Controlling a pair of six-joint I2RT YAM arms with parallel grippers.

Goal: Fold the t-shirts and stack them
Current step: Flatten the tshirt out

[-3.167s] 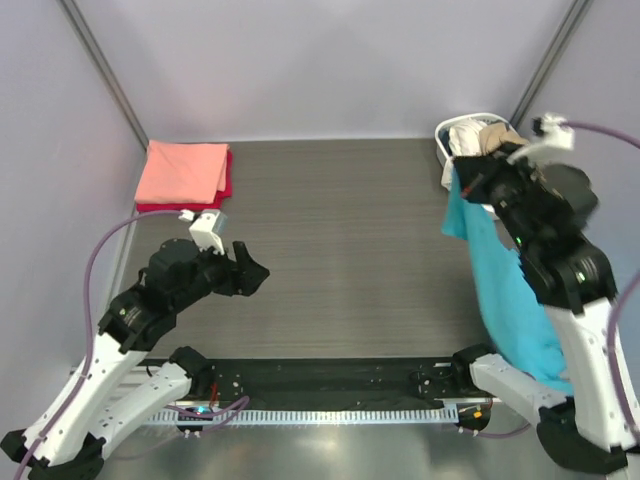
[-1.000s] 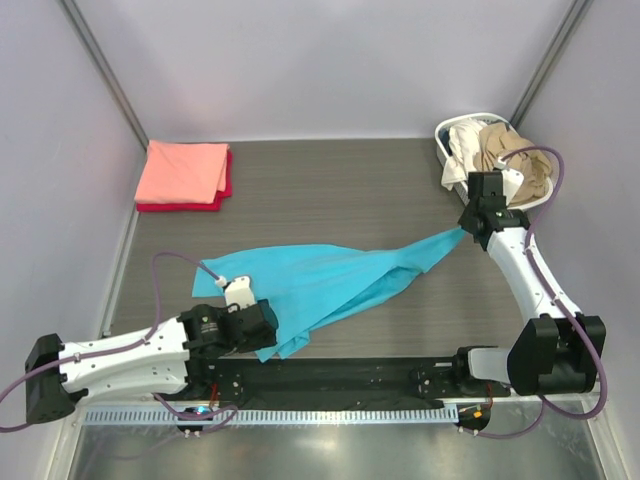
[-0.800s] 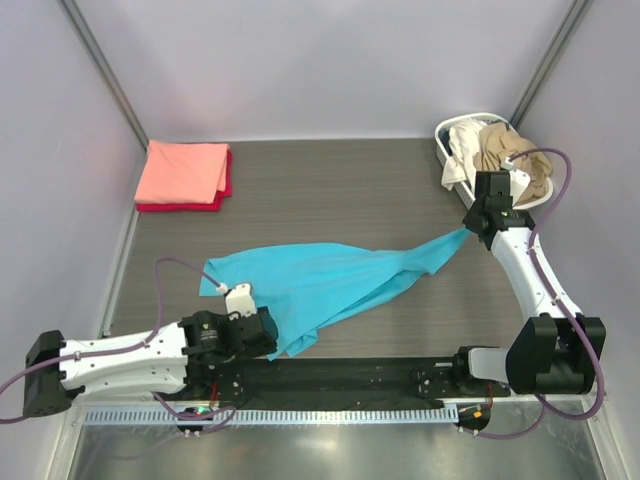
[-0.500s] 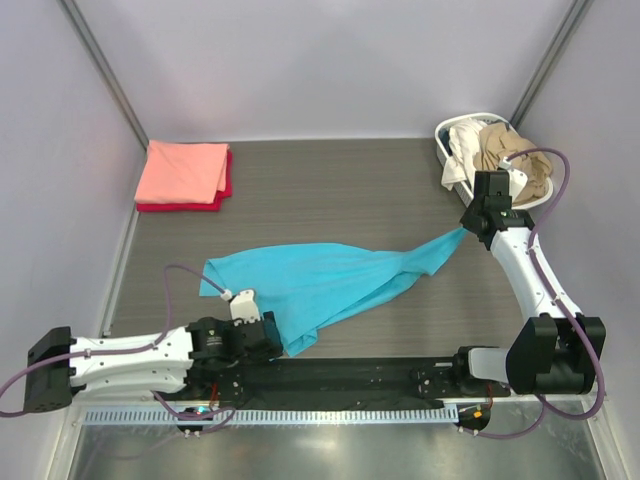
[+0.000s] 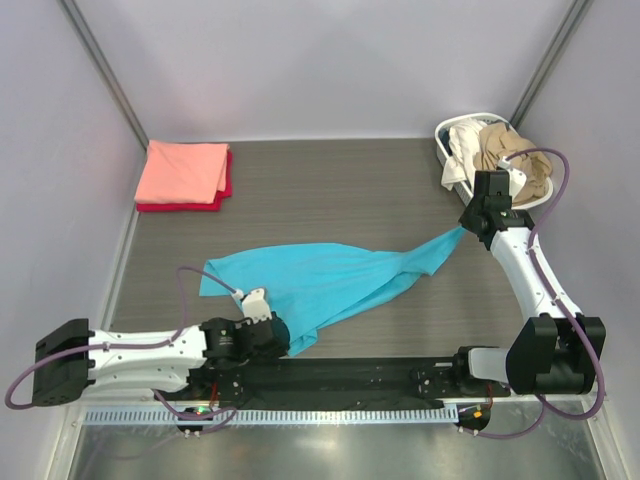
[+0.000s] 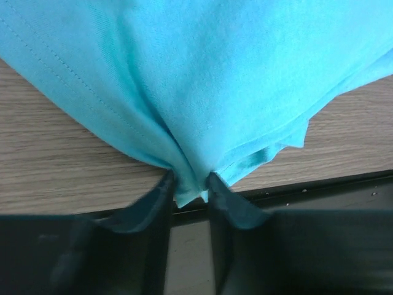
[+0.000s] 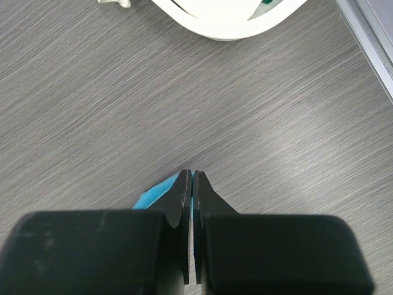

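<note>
Tightly, left gripper on turquoise t-shirt

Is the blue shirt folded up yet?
No. The shirt lies stretched and wrinkled, pinched by the left gripper and right gripper.

One turquoise t-shirt, two folded t-shirts, one basket, two claws

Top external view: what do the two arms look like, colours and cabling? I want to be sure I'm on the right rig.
The left arm and right arm both have white links with bulky black joint housings. A purple left cable and a matching right cable loop off near the wrists. The left gripper and right gripper have dark fingers that taper to thin tips. No markings are readable.
</note>
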